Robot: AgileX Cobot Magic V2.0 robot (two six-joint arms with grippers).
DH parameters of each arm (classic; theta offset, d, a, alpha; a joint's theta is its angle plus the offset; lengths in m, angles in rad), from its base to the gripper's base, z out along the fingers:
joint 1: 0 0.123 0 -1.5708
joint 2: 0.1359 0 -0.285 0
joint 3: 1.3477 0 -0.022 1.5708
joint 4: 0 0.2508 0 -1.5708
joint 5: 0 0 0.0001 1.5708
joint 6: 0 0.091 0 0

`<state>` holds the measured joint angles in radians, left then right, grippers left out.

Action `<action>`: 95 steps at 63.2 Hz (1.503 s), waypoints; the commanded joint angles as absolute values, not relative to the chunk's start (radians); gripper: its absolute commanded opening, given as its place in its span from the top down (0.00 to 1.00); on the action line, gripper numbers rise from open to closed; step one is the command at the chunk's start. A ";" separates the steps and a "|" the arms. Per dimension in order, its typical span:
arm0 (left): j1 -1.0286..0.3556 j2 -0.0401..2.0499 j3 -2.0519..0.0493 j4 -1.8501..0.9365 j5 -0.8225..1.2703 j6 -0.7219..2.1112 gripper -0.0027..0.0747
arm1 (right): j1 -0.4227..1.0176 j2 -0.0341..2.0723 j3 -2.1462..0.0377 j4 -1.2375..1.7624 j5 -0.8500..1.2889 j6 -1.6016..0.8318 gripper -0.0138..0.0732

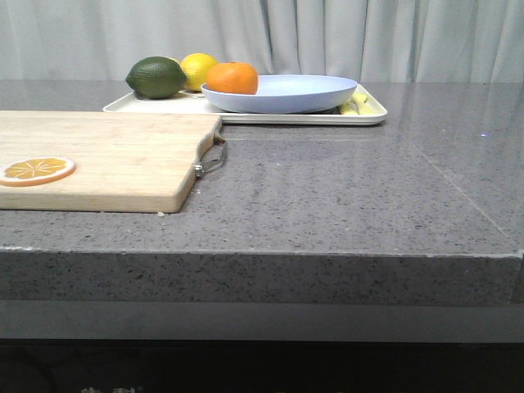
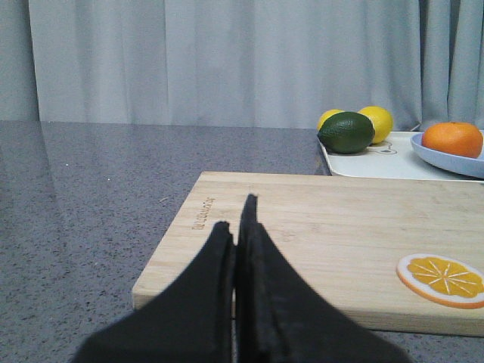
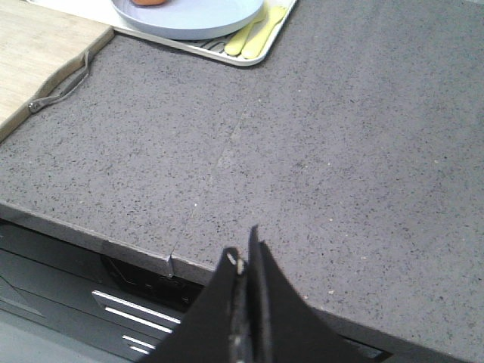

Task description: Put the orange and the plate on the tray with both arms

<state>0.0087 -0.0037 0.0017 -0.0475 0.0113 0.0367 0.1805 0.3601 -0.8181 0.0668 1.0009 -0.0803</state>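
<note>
Front view shows you the smooth round orange (image 1: 232, 78) in the matte plate (image 1: 282, 93) on the rimmed tray (image 1: 246, 117); both claws, left (image 2: 240, 227) and right (image 3: 243, 261), sit pressed together, empty.

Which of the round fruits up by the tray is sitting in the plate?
The orange, resting in the plate; the avocado and lemon sit beside it.

Left black two-fingered tool (image 2: 240, 227): jaws pressed together, holding nothing.
Right black two-fingered tool (image 3: 246, 261): jaws pressed together, holding nothing.
</note>
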 commanded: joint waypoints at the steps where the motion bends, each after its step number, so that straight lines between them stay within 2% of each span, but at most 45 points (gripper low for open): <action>1: 0.003 -0.025 0.006 -0.059 -0.072 0.028 0.99 | 0.179 0.372 -0.839 0.061 0.933 -0.090 0.92; 20: 0.003 -0.025 0.006 -0.059 -0.072 0.028 0.99 | 0.179 0.368 -0.833 0.061 0.929 -0.090 0.92; 28: 0.003 -0.025 0.006 -0.059 -0.072 0.028 0.99 | 0.130 0.320 -0.750 0.058 0.865 -0.090 0.92; 35: 0.003 -0.025 0.006 -0.059 -0.072 0.028 0.99 | 0.071 0.241 -0.581 0.058 0.681 -0.090 0.92; 41: 0.003 -0.025 0.006 -0.059 -0.072 0.028 0.99 | 0.025 0.151 -0.370 0.081 0.442 -0.090 0.92; 49: 0.003 -0.025 0.006 -0.059 -0.072 0.028 0.99 | -0.007 0.067 -0.186 0.108 0.266 -0.090 0.92; 67: 0.003 -0.025 0.006 -0.059 -0.072 0.028 0.99 | -0.009 -0.023 0.024 0.108 0.000 -0.090 0.92; 95: 0.003 -0.025 0.006 -0.059 -0.072 0.028 0.99 | -0.009 -0.032 0.023 0.108 0.006 -0.090 0.92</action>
<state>0.0087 -0.0037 0.0017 -0.0512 0.0097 0.0367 -0.0052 -0.0090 0.0279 0.1061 0.0924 -0.0810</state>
